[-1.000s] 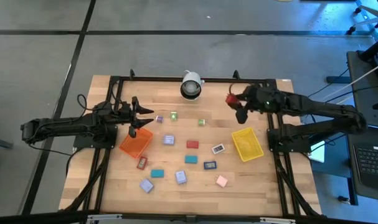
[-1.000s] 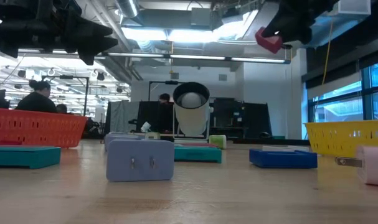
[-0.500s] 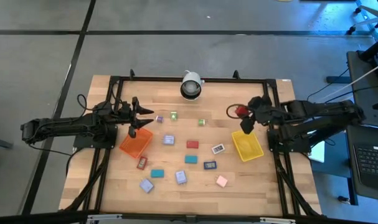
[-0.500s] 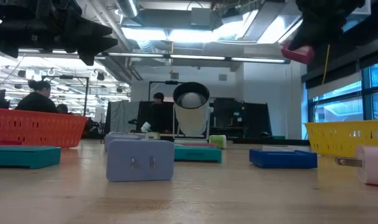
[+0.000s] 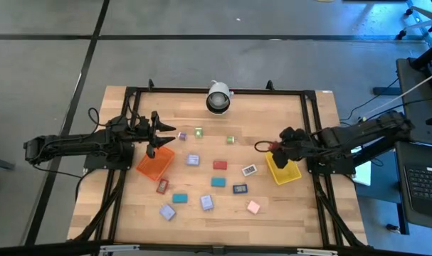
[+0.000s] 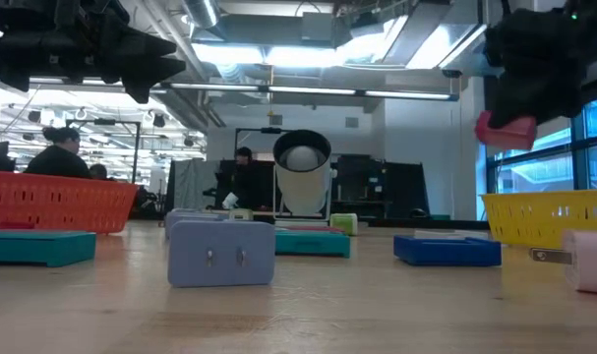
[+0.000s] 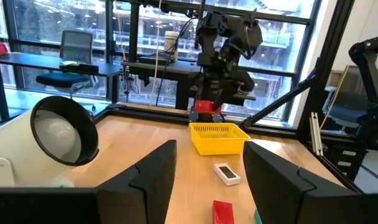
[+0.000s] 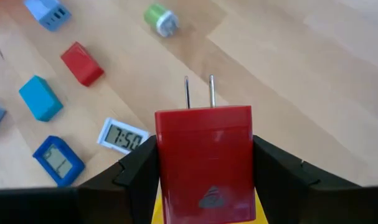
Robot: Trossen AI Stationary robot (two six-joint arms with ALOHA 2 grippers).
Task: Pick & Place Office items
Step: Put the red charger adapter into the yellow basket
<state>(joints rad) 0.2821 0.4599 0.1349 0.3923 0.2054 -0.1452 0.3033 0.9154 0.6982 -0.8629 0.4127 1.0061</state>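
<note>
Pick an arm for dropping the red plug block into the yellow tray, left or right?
Right. The right gripper is shut on the red plug block and hangs above the yellow tray. The left gripper is open and empty, across the table over the orange tray.

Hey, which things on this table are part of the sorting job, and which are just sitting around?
Job:
red plug block held in right gripper
red block
teal block
small white clock
yellow tray
orange tray

Lying about:
white lamp-like cylinder
idle left gripper
</note>
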